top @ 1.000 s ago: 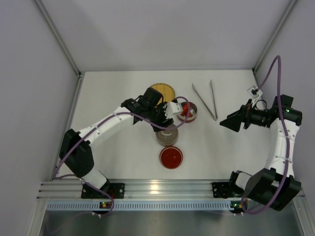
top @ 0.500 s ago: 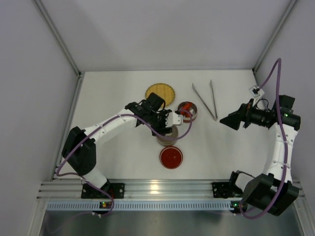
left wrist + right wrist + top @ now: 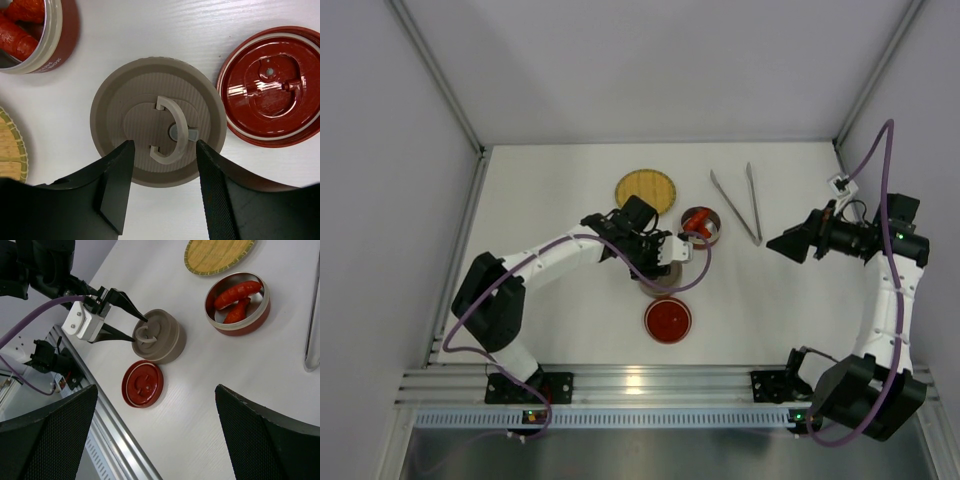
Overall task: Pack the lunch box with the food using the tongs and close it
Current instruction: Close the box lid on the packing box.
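Lying in the open red tin (image 3: pixel 235 329), the two red food pieces (image 3: pixel 237 292) sit near the woven plate (image 3: pixel 217 255); you can see no orange piece. Your tongs (image 3: pixel 738 203) lie flat on the table further right, untouched. Watch the beige lidded tin (image 3: pixel 125 95): its thin curved handle (image 3: pixel 180 120) may slip or fold if you close off-centre. A skewed pull could also shove the tin into the loose red lid (image 3: pixel 272 85) just beside it. Your left gripper (image 3: pixel 164 150) stands about half open, fingers either side of that handle, gripping nothing; whether they touch it I cannot tell. Your right gripper (image 3: pixel 778 246) hangs fully spread, empty.
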Robot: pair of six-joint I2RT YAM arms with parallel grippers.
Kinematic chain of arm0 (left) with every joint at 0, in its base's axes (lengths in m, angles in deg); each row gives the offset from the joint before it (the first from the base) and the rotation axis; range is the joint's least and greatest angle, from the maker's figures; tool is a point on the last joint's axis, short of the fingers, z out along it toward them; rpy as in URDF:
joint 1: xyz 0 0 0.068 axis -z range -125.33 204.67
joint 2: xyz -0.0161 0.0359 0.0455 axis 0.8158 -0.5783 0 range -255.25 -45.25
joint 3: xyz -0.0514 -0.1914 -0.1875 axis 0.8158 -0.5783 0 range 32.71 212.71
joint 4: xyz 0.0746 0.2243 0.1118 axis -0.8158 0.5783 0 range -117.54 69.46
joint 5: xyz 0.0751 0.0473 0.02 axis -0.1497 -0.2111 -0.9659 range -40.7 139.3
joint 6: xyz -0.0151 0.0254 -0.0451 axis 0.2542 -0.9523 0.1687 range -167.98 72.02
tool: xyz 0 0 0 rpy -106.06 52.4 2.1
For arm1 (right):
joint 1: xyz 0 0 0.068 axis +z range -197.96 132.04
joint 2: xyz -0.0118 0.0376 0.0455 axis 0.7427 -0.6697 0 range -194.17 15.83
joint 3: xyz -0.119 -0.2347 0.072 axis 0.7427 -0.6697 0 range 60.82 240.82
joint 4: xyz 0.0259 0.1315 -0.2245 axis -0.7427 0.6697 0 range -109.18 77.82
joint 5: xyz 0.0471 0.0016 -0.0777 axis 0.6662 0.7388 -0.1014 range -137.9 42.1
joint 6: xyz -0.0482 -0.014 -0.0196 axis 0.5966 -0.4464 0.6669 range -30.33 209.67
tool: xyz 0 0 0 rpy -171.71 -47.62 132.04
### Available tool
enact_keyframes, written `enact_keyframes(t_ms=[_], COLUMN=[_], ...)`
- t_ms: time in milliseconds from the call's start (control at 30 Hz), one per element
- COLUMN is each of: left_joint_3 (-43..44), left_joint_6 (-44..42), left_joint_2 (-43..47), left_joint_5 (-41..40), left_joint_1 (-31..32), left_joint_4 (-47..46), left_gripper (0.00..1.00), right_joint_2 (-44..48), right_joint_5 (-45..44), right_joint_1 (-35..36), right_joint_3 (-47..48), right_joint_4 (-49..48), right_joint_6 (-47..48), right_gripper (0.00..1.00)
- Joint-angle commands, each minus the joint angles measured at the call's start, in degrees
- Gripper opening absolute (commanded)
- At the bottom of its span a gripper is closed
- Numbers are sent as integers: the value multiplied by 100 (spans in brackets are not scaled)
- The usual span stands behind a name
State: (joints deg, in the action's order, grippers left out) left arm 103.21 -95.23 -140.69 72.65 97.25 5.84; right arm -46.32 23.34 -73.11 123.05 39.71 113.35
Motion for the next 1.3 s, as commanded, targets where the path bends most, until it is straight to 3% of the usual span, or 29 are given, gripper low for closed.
enact_keyframes(t_ms=[0, 633, 800, 1100, 1200, 1267], left_joint_3=[69, 166, 446, 974, 1150, 1002], left_joint_6=[-22, 320, 663, 1489, 2130, 2990], left_joint_2=[-80, -54, 130, 412, 456, 517], left_joint_5=[231, 91, -164, -639, -709, -1164], left_joint_1=[74, 109, 109, 109, 118, 197], left_joint_4=[-394, -315, -96, 238, 449, 118], left_gripper=[57, 22, 0, 0, 0, 0], right_joint_2=[142, 212, 247, 335, 344, 335], right_joint_5=[206, 232, 232, 215, 197, 180], right_joint_1=[-113, -113, -113, -113, -113, -113], right_joint_3=[-54, -89, -107, -195, -203, -203], right_joint_4=[-370, -502, -510, -633, -633, -660], right_joint_6=[-65, -180, -180, -311, -329, -347], right_gripper=[100, 99, 99, 99, 99, 99])
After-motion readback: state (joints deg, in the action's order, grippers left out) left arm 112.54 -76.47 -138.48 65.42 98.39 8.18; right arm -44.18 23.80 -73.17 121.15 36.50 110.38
